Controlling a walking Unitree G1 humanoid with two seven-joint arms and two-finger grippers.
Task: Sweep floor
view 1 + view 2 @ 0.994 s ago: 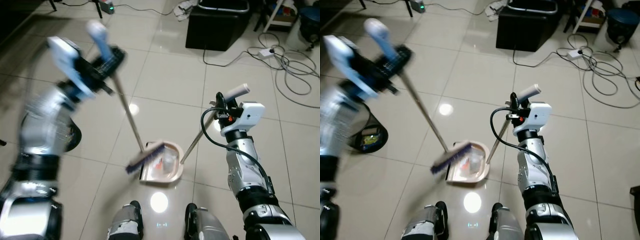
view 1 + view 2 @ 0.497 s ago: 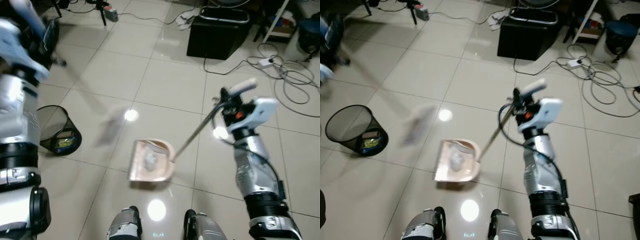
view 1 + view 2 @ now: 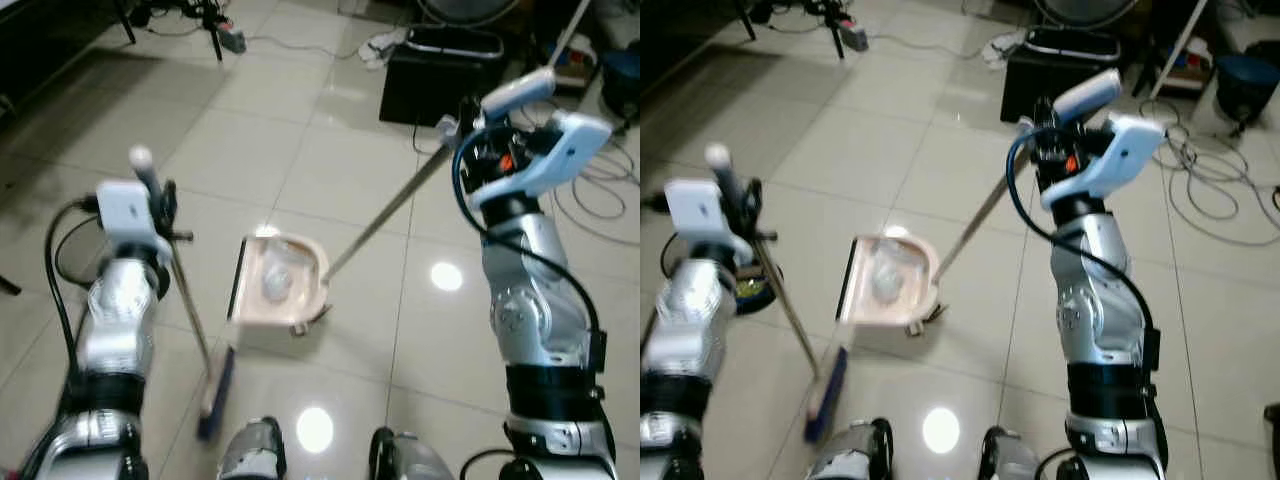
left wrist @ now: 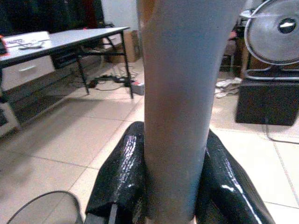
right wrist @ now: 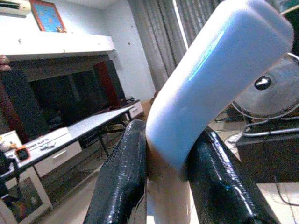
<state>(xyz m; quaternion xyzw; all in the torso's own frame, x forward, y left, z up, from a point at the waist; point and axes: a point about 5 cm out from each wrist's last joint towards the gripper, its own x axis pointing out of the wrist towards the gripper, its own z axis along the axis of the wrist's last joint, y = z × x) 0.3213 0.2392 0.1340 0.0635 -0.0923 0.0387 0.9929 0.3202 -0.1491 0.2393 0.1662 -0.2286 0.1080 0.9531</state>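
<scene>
Our left gripper [image 4: 170, 177] is clenched around the broom [image 3: 190, 310] handle, its brush on the floor at seven o'clock. Our right gripper [image 5: 166, 172] grasps the dustpan [image 3: 278, 285] handle, the pan at center holding a crumpled scrap [image 3: 276, 283].

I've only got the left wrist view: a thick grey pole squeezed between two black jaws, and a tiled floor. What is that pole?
Observer: It's the handle of a broom; the left gripper holds it near the top, and its brush head rests on the floor by the robot's feet.
Operator: Is the other arm doing anything?
Observer: Yes, the right gripper grips the long handle of a pink dustpan.
Operator: Anything in the pan?
Observer: A pale crumpled lump lies in it; what it is, I can't tell.
</scene>
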